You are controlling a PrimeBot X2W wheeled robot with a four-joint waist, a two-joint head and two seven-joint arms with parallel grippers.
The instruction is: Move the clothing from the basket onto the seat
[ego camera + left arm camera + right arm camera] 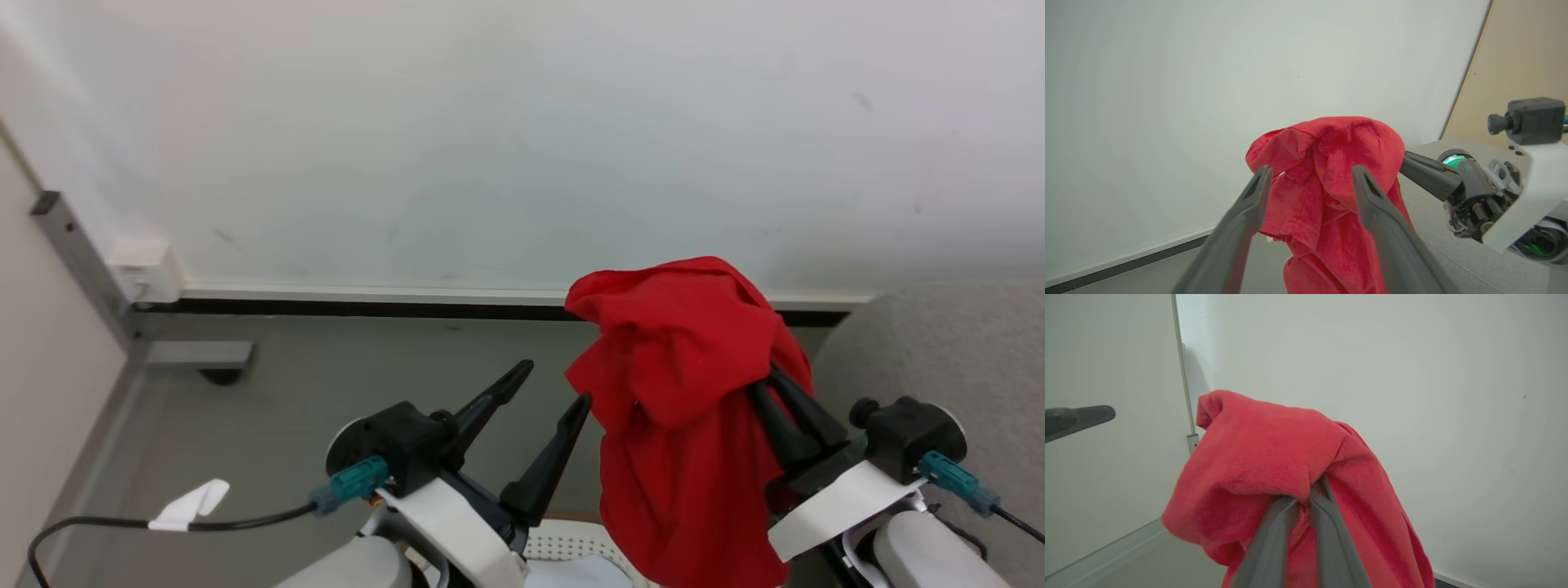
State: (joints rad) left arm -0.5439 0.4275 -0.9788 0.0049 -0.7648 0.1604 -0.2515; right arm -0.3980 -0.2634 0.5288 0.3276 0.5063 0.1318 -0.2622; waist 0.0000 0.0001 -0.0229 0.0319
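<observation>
The red clothing (682, 408) hangs in the air in front of the wall, draped over my right gripper (755, 376), which is shut on it. In the right wrist view the clothing (1265, 457) covers the tips of the closed fingers (1327, 522). My left gripper (555, 384) stands open just left of the clothing, empty; in the left wrist view its two fingers (1249, 204) frame the clothing (1327, 171). A sliver of the cream-white basket (571, 543) with small holes shows below, at the bottom edge. The light grey seat (955, 343) is at the right.
A white wall (522, 122) with a dark baseboard (367, 309) lies ahead, over grey floor (310, 384). A metal post with a foot (204, 359) stands at the left. A black cable with a white tag (192, 506) hangs from my left gripper at lower left.
</observation>
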